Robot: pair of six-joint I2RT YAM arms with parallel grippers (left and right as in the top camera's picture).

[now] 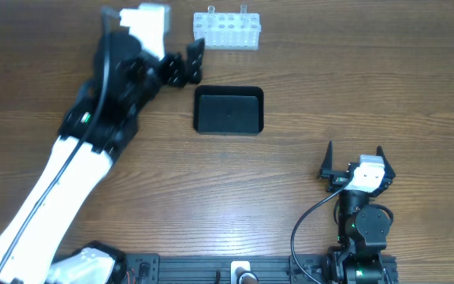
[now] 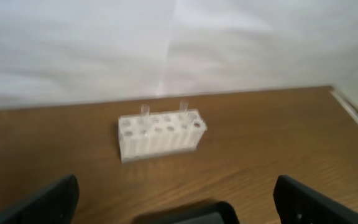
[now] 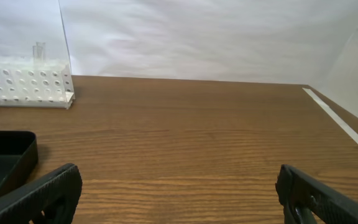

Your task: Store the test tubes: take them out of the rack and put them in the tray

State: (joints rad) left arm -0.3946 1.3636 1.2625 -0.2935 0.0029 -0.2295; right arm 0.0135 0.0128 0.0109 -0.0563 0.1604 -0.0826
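Left pincer (image 1: 194, 63): jaws spread wide, nothing between them. It sits upper left of centre in the top view, between the rack (image 1: 227, 31) and the left corner of the tray (image 1: 228, 110), tips facing the rack's left end. Right pincer (image 1: 355, 159): also wide, holding nothing, at the lower right of the top view, well apart from everything.

The rack is a white, many-holed block at top centre of the top view, near the far edge of the bench (image 1: 369, 87). Two test tubes (image 2: 183, 106) stand upright in its far row, one toward each end, with only their tops above the block. The tray is black and shallow, just below the rack in the top view, near it but apart.

Handling, by judgement: the tubes look clear, thin-walled, light and smooth. They are likely slippery, and could crack if squeezed hard. The only hold on offer is the short exposed top. Narrow the jaws first, then close across it gently. Draw straight up along the tube's axis, because the rack looks light and may lift or slide with it. Set the tube down low in the tray, since a round tube will roll.
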